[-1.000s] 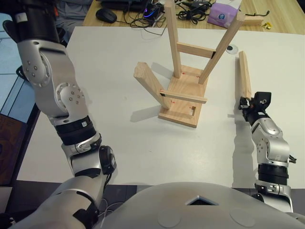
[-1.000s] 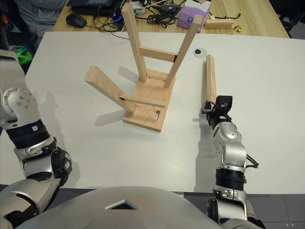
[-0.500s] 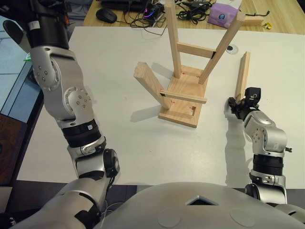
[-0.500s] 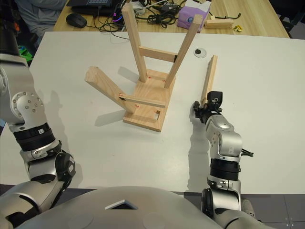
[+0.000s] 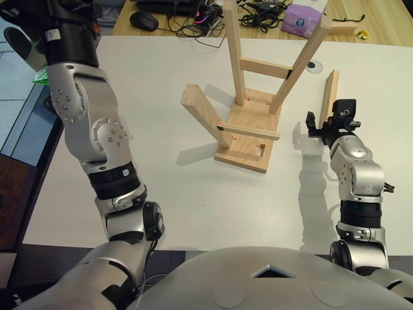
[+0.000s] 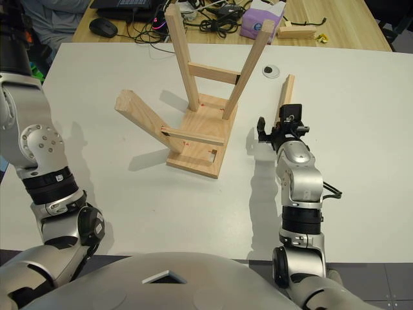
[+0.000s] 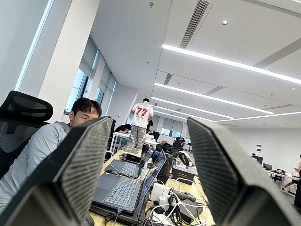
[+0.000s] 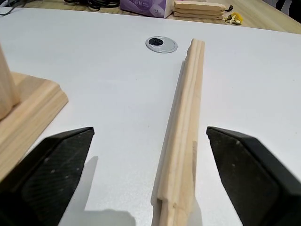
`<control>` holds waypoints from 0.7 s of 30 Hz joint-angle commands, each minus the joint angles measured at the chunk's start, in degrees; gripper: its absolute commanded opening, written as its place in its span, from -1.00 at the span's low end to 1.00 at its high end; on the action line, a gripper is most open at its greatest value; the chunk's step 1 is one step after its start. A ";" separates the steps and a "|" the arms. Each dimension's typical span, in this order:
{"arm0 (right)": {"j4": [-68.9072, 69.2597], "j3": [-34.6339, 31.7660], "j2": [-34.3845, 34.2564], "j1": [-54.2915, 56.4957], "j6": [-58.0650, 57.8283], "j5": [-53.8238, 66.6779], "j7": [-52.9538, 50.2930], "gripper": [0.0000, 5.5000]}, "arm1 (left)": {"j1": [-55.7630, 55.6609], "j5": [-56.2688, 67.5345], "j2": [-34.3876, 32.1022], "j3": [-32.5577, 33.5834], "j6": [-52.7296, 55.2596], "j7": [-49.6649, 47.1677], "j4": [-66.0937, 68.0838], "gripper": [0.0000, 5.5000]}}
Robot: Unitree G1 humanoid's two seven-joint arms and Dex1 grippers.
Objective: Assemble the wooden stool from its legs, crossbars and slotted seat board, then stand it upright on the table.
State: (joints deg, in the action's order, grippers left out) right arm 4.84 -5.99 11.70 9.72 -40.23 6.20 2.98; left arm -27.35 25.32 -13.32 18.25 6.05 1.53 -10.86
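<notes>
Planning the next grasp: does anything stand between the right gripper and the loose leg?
Nothing visible does. The leg lies on the table straight ahead of the right gripper, in line with the gap between its open fingers.

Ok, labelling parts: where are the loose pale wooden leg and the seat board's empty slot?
Loose pale wooden leg (image 8: 186, 108): right wrist view, mid-length top face.
Seat board's empty slot (image 5: 261, 150): left eye view, the opening itself.

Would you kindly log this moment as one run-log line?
stool: inverted, two legs upright, third leg tilted | loose leg: lying flat | right gripper: open, at loose leg | left gripper: open
</notes>
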 commanded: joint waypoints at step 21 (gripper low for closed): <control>-1.92 -4.52 -2.20 4.77 -8.91 11.90 8.63 0.61 | 0.80 -0.59 0.94 -0.41 0.83 -1.19 -1.13 0.10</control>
State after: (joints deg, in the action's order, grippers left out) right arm 0.78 -13.76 8.28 13.83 -48.37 14.92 5.10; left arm -26.60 25.28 -12.57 17.91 6.07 0.61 -12.04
